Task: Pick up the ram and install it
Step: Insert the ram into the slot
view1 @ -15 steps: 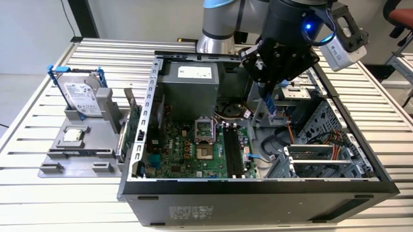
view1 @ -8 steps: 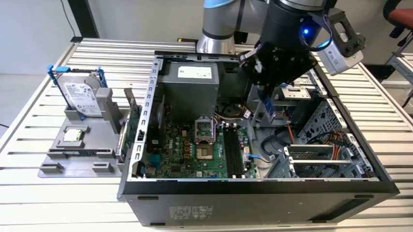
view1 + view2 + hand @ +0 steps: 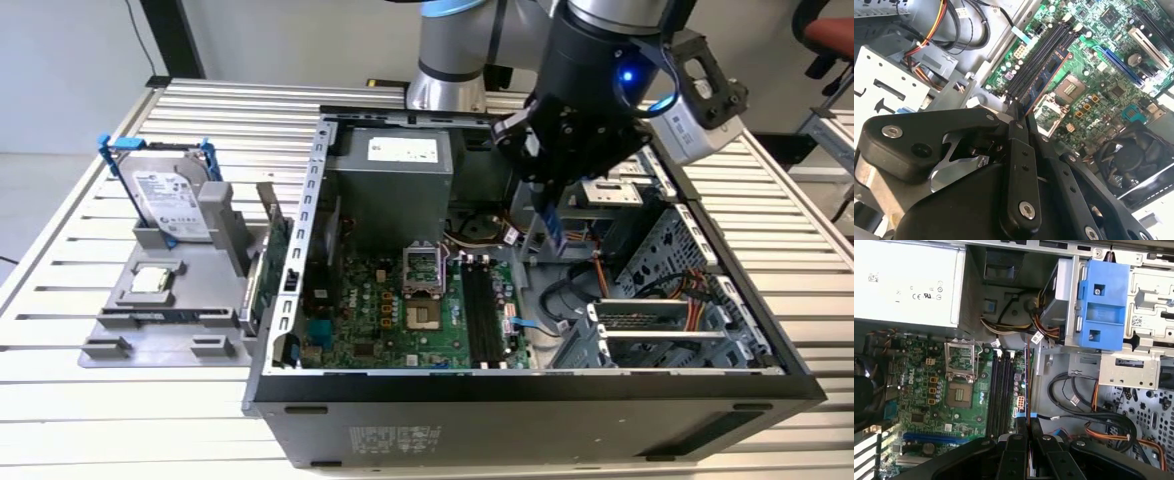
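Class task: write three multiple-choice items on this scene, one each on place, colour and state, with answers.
1. Where does the silver hard drive in a blue frame stand? A on the grey plastic tray beside the open black computer case; B inside the case; C on the floor.
2. What colour is the motherboard? A red; B green; C white.
3. What state is the long thin dark ram stick in? A lying on the tray; B loose on the motherboard; C clamped in the black end effector.
Answers: 1 A, it stands there at the exterior view's left; 2 B, the board shows green; 3 C, the end effector pinches its end.
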{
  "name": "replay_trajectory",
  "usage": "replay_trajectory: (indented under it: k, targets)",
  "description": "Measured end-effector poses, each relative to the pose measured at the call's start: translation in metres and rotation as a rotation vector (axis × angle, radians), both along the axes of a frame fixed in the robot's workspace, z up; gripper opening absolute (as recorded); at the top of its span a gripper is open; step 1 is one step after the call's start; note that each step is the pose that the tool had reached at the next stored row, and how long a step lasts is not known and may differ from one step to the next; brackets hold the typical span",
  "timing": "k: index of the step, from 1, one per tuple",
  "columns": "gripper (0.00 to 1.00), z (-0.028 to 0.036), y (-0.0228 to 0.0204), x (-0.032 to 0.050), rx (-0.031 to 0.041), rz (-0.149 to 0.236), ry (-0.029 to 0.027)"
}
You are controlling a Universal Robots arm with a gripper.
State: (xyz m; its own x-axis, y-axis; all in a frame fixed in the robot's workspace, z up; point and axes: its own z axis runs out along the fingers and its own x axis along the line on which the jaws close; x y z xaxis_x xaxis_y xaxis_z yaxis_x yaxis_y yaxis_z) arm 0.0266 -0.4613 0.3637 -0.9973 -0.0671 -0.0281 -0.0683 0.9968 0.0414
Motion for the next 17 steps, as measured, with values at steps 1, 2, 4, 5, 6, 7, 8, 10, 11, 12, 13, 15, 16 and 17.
replay_trajectory:
  k: [1, 2, 4, 5, 6, 7, 8, 10, 11, 12, 13, 15, 16, 17]
  targets:
    - [0.0, -0.0007, 0.0, 0.0, 0.0, -0.011, 0.0]
    - [0.0, -0.0013, 0.0, 0.0, 0.0, -0.023, -0.0001]
    - [0.0, -0.0025, 0.0, 0.0, 0.0, -0.044, 0.0]
    - [0.0, -0.003, 0.0, 0.0, 0.0, -0.053, 0.0]
    - [0.0, -0.0032, 0.0, 0.0, -0.0001, -0.056, 0.0]
    - [0.0, -0.0033, 0.0, 0.0, -0.0002, -0.056, 0.0]
    - [0.0, -0.0035, 0.0, 0.0, -0.0001, -0.057, 0.0]
    - [0.0, -0.0038, 0.0, 0.0, 0.0, -0.058, -0.0001]
    - [0.0, -0.0039, 0.0, 0.0, 0.0, -0.059, 0.0]
    - [0.0, -0.004, 0.0, 0.0, 0.0001, -0.059, -0.0001]
    - [0.0, -0.0041, 0.0, 0.0, 0.0, -0.06, 0.0]
    - [0.0, -0.0044, 0.0, 0.0, 0.0, -0.061, 0.0]
    - [0.0, -0.0045, 0.0, 0.0, 0.0, -0.061, 0.0]
    - [0.0, -0.0046, 0.0, 0.0, 0.0001, -0.062, -0.0001]
